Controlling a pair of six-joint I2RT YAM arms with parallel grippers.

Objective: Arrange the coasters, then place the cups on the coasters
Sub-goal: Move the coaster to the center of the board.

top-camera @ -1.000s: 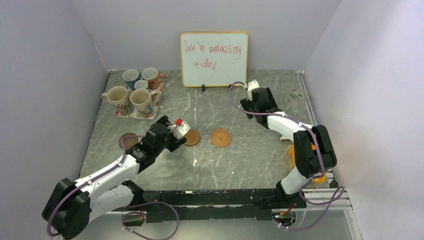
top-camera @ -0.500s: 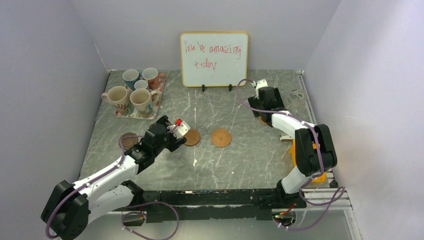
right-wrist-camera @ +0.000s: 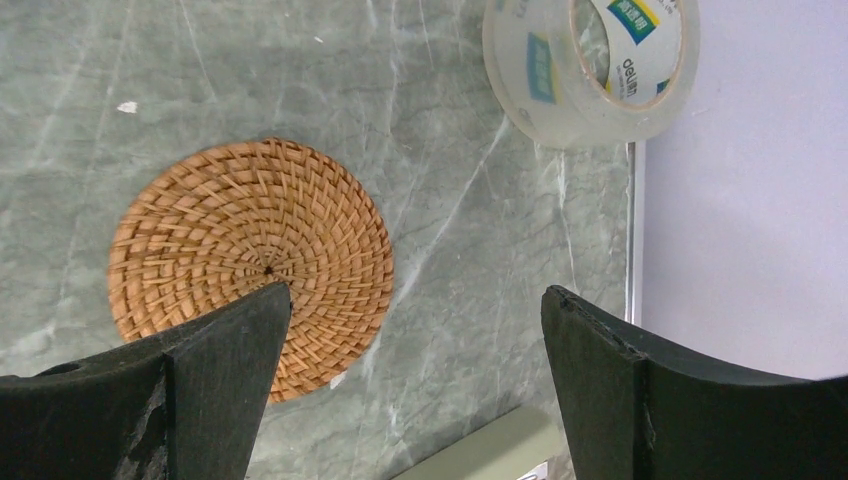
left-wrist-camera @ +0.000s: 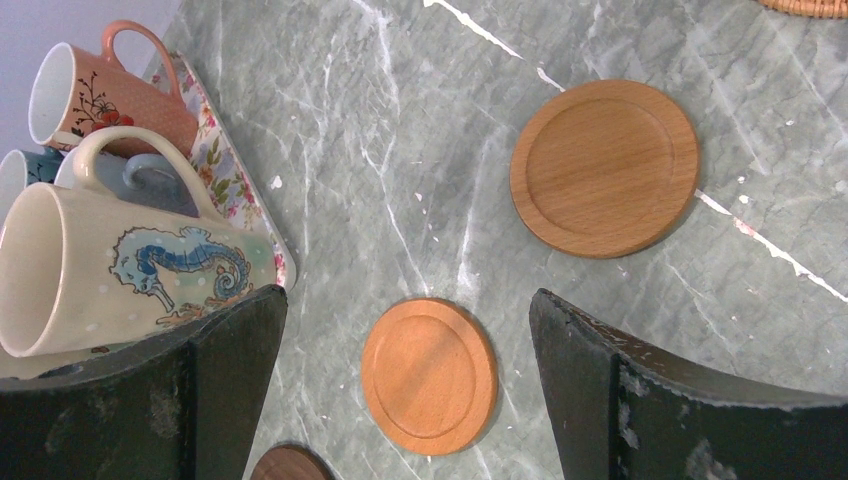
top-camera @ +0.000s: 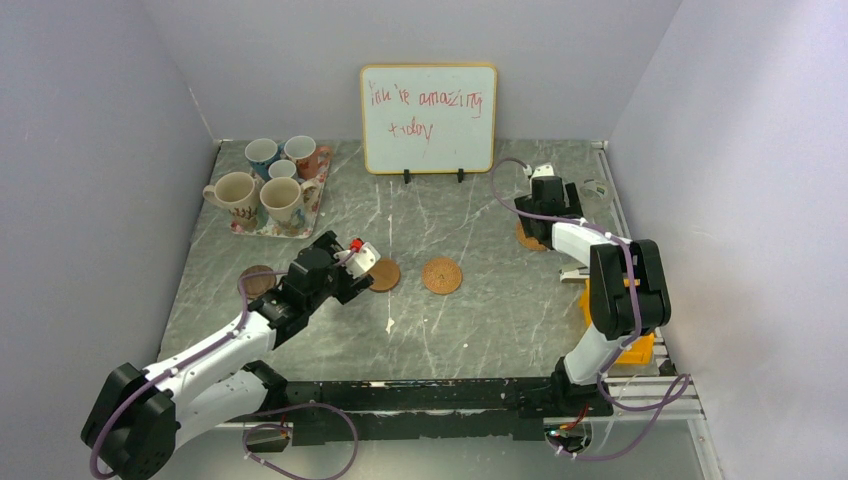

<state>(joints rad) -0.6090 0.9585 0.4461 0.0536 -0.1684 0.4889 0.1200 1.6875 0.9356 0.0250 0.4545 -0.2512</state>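
While released and empty, left tool (left-wrist-camera: pixel 405 300) over wooden coaster (left-wrist-camera: pixel 429 376) — right tool (right-wrist-camera: pixel 415 292) over woven coaster (right-wrist-camera: pixel 250 240).

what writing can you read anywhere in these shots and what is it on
"You're amazing today": red handwriting on the whiteboard.
"deli": printed on the inner core of the tape roll, seen from the right wrist.
The other small print on that core is too blurred to read.
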